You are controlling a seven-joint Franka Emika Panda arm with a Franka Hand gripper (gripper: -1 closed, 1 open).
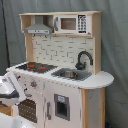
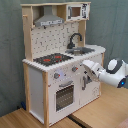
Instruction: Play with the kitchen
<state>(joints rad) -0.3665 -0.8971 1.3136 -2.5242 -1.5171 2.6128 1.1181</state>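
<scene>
1. The kitchen [image 1: 60, 75] [image 2: 57, 65] stands upright on a wooden floor or table top [image 2: 100, 112] in front of a grey backdrop; it fills the middle of both exterior views.
2. Upper section: a grey hood [image 1: 38, 30] [image 2: 49, 21] sits beside a small microwave [image 1: 71, 23] [image 2: 76, 11]; below them is a tile-patterned back panel.
3. Counter: a black hob with red rings [image 1: 36, 66] [image 2: 51, 59] lies next to the sink [image 1: 71, 74] [image 2: 85, 50]; a black curved faucet [image 1: 83, 59] [image 2: 74, 39] rises behind the sink.
4. Front: a windowed oven door [image 2: 64, 95] hangs below the hob, with knobs [image 2: 57, 76] above it; a cupboard door with a dark panel [image 1: 61, 106] sits under the sink.
5. The white arm [image 2: 112, 72] reaches in from the second exterior view's right; its gripper [image 2: 86, 75] is at the kitchen's front face, level with the top of the cupboard door beside the oven; in the first exterior view part of the arm [image 1: 10, 90] shows at the first exterior view's left edge.
6. Jaws: opening cannot be told; no held item can be made out.
</scene>
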